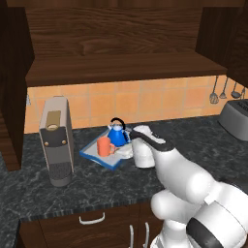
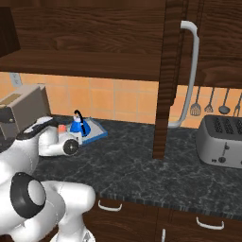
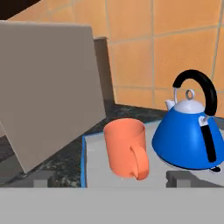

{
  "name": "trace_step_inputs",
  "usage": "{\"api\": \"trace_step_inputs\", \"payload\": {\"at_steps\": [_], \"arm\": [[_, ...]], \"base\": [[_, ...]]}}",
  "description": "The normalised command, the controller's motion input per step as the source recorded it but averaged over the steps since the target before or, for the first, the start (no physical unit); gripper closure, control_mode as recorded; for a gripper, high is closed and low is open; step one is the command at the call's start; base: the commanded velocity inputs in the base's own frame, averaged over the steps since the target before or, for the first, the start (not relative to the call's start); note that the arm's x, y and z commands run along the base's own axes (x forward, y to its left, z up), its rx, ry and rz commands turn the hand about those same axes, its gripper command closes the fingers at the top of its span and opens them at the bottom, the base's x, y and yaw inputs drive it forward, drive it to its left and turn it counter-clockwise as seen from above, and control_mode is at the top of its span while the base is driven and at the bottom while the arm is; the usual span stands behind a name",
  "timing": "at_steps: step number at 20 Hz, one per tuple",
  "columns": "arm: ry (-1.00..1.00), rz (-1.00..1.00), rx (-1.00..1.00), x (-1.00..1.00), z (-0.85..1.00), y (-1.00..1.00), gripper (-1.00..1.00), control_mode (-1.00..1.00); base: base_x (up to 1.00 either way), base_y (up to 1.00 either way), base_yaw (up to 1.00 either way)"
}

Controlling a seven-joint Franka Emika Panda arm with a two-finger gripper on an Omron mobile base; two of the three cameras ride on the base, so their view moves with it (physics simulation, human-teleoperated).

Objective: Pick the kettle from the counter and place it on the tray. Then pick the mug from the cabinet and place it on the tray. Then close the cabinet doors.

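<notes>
The cabinet (image 1: 116,53) fills the top of the left base view, open, with its wooden shelf bare across the upper middle of the frame. In the right base view one door (image 2: 166,80) stands open, seen edge-on in the upper right, and its silver bar handle (image 2: 189,71) runs down beside it. The counter (image 1: 97,179) goes across the lower half of both base views. On it, at the left of the left base view, stands a tall grey coffee machine (image 1: 56,140), and a toaster (image 2: 221,139) sits at the right of the right base view. The tray (image 1: 104,154) lies in the middle of the left base view, just right of the coffee machine. The kettle (image 3: 188,135) stands upright on the tray, at the right of the hand view. The mug (image 3: 127,148) stands upright on the tray too, left of the kettle and near it but apart, in the lower middle of the hand view, with its handle toward the camera. The gripper (image 3: 111,177) is wide open at the bottom of the hand view; the mug is out ahead of the two fingertips (image 3: 43,177) and they do not touch it.
</notes>
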Motion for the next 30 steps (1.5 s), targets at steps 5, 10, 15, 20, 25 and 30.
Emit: {"api": "trace_step_inputs", "payload": {"at_steps": [5, 10, 15, 20, 25, 30], "arm": [[0.43, -0.16, -0.02, -0.32, 0.83, -0.17, -1.00, -1.00], [0.40, -0.11, -0.03, 0.01, 0.35, -0.05, -1.00, -1.00], [0.05, -0.01, 0.00, 0.01, 0.00, 0.00, -1.00, -1.00], [0.00, 0.00, 0.00, -0.02, -0.01, -0.02, -1.00, -1.00], [0.00, -0.04, 0.00, -0.23, 0.06, -0.11, -1.00, -1.00], [0.00, -0.07, 0.00, -0.42, 0.04, -0.33, -1.00, -1.00]], "base": [[0.00, 0.00, 0.00], [0.00, 0.00, 0.00], [0.00, 0.00, 0.00], [0.00, 0.00, 0.00], [0.00, 0.00, 0.00], [0.00, 0.00, 0.00]]}}
